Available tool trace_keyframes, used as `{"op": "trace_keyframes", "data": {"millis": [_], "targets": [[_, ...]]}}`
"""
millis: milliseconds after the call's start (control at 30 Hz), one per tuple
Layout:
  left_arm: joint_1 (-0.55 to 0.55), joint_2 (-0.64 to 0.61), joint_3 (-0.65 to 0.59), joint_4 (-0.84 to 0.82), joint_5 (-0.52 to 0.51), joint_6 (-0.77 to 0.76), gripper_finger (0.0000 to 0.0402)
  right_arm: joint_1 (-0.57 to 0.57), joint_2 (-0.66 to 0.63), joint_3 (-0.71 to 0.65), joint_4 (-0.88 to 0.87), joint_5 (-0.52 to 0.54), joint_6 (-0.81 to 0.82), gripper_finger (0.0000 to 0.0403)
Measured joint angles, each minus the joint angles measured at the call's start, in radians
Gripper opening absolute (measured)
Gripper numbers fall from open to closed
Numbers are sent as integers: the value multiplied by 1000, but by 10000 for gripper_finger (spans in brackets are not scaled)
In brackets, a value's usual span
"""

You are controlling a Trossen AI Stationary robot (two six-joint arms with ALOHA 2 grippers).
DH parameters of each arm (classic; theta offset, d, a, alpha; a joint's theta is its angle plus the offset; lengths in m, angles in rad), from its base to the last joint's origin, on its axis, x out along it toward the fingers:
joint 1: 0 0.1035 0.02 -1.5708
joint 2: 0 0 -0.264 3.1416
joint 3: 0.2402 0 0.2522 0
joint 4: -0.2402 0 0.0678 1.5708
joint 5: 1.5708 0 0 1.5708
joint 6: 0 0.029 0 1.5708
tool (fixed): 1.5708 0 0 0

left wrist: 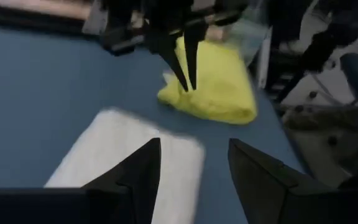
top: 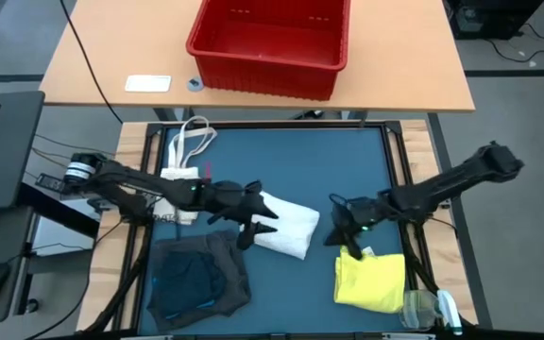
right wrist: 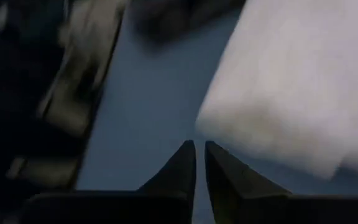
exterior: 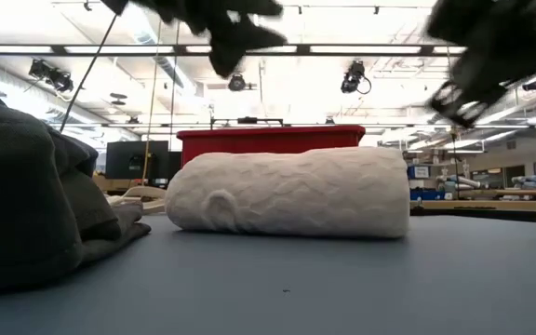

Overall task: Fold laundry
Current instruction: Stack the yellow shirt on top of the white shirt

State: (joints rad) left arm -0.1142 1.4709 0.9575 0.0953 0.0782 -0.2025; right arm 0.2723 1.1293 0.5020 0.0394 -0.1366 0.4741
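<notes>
Dark grey crumpled fabric (exterior: 26, 200) fills the near left of the low view; from above it is a loose heap with a blue garment (top: 189, 277) on it, at the front left of the dark blue surface (top: 319, 165). Mid-surface lies the white lacy garment (top: 289, 225), already folded into a compact block. The left pincer (top: 264, 219) hangs above its near edge, fingers spread and empty. The right pincer (top: 346, 232) hovers between the white block and the folded yellow garment (top: 370, 280), its fingers almost pressed together, only a slit between them, pinching nothing.

Judged risks: the spread left fingers, if lowered onto the white fold, could snag the lace on moving off and drag the block open. The right pincer could nudge the yellow stack toward the surface edge. Both arms meet mid-surface, so a crossing move could bring them together.
</notes>
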Motion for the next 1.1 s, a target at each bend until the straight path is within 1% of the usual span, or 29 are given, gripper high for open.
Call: {"op": "trace_keyframes", "data": {"millis": [67,133,167,233,333,433,533,600,667,767,900,933,1033,1100], "targets": [[-41,-36,1,-13,-38,-6,192,59,-52,76,-254,-66,35,45],[-79,-47,0,-10,-78,-8,192,138,-79,132,-435,-115,80,43],[-96,-47,0,-17,-99,-15,192,177,-83,151,-493,-126,105,41],[-125,-43,-1,-25,-144,-44,192,261,-80,167,-512,-127,146,32],[-151,-34,0,-19,-209,-100,192,345,-37,151,-510,-108,186,15],[-171,-33,-1,-15,-260,-149,192,384,37,106,-460,-115,216,6],[-183,-34,0,-20,-267,-146,192,393,124,50,-378,-119,251,11],[-184,-34,0,-36,-267,-127,192,377,175,19,-333,-79,286,13],[-180,-34,0,-54,-267,-100,192,341,206,-3,-310,-25,357,12],[-166,-40,0,-104,-267,-72,192,249,217,-28,-265,82,449,7],[-140,-58,0,-171,-267,-36,192,95,192,-45,-264,212,456,9],[-131,-61,0,-183,-266,-31,192,54,182,-47,-272,227,436,10],[-107,-81,0,-234,-266,-12,192,-68,151,-51,-307,223,360,13],[-90,-96,0,-257,-266,12,192,-144,120,-54,-317,172,316,14]]}}
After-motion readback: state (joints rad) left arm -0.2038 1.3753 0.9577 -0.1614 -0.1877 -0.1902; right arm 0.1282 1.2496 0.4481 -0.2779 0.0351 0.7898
